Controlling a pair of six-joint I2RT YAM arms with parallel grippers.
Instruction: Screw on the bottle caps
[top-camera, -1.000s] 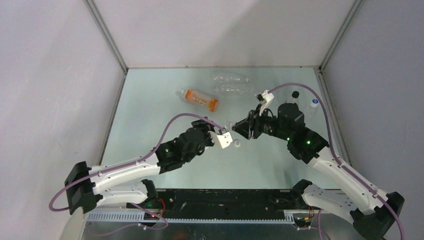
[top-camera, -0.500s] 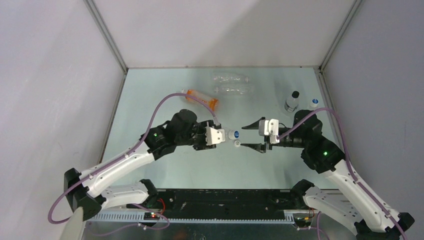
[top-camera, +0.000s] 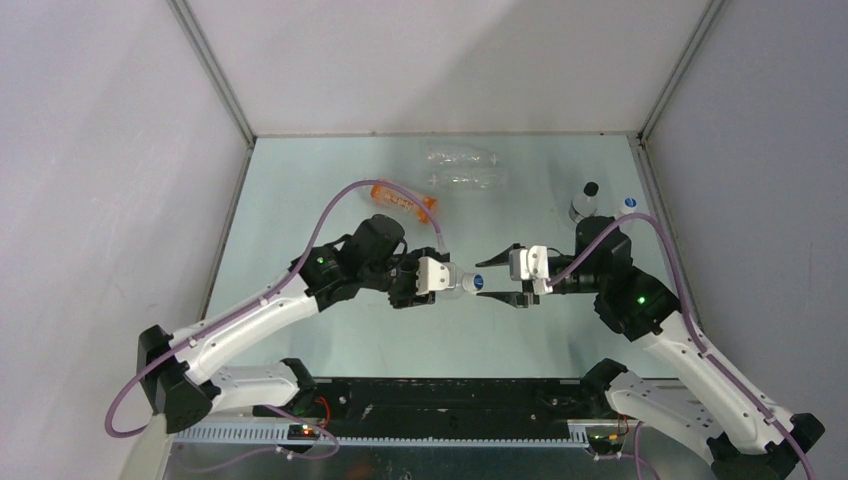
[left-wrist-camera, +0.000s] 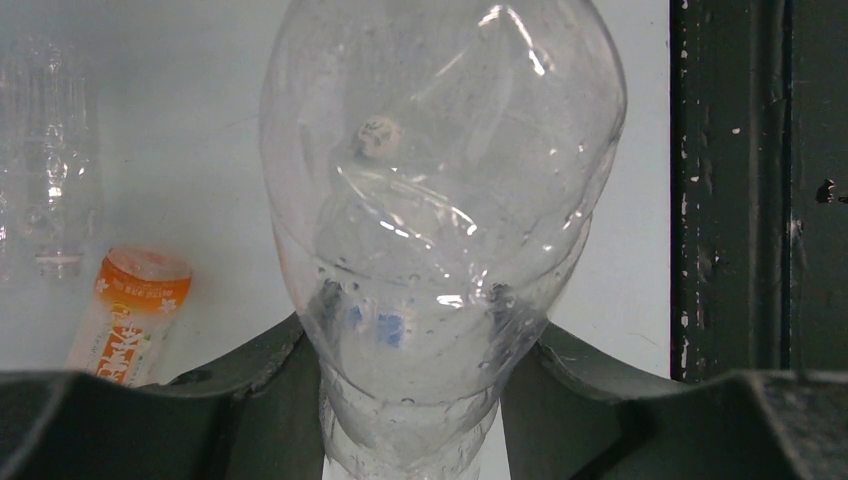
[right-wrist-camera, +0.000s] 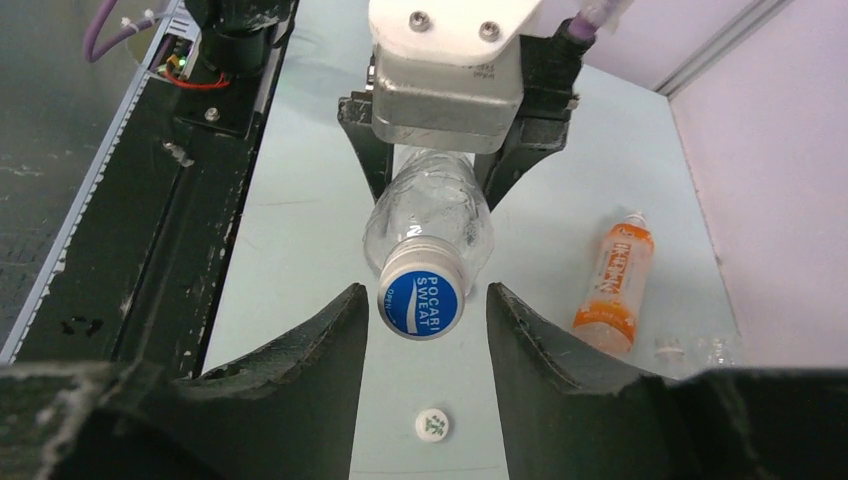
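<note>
The top external camera hangs high at the near side and looks down and forward over the whole desk (top-camera: 300, 180), from well away. The left wrist camera sits behind the left tool (top-camera: 448, 281) and looks along it from very near, so the clear bottle (left-wrist-camera: 440, 200) fills most of its view. The right wrist camera looks along the right tool (right-wrist-camera: 425, 300) toward the left of the scene, also near. All three views share this bottle and the orange bottle (right-wrist-camera: 612, 275).
</note>
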